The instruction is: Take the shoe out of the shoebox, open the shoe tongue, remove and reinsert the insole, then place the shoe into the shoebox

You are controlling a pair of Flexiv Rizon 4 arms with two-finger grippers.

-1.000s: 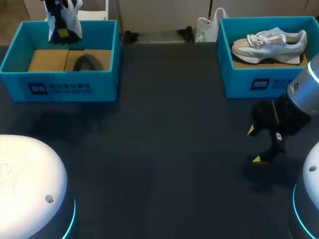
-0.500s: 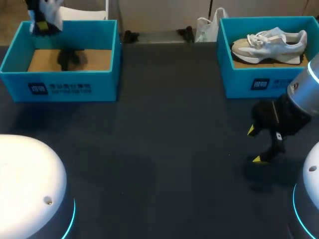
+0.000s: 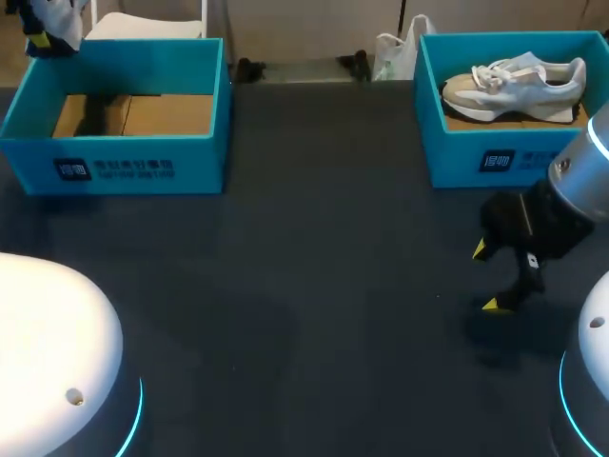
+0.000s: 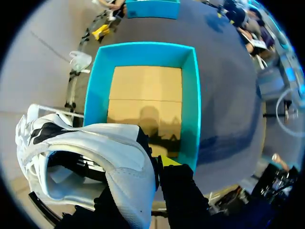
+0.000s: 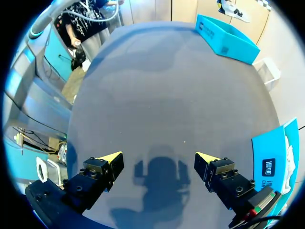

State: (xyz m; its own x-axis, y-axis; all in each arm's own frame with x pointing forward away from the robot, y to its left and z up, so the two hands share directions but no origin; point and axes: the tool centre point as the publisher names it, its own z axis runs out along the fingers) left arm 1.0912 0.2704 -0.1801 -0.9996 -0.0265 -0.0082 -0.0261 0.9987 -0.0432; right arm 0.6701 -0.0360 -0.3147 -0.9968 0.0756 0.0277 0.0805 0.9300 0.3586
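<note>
Head view gives two teal shoeboxes of rectangular shape on a dark, matt table point(image 3: 314, 286). The left shoebox point(image 3: 114, 167) has only a flat brown cardboard floor showing inside. The right shoebox point(image 3: 504, 162) has one shoe in it.

There are two shoes in all. The second shoe point(image 3: 514, 86), beige and white with white laces, lies in the right shoebox. Its long axis runs along the box's length, with the toe toward the left shoebox and the heel toward the table's right edge.

The white shoe point(image 4: 109, 157) is in the air, grasped by the left gripper point(image 4: 157, 167) beyond the far left corner of the left shoebox. In the left wrist view the fingers are clenched on the rim of its opening, and one yellow tip is seen beside smooth white leather. The shoe stretches sideways from the fingers, outside the box wall. I cannot tell which end is the toe.

The right gripper point(image 3: 488, 277) hangs over the table in front of the right shoebox, its two yellow-tipped fingers released, wide apart, holding nothing.
</note>
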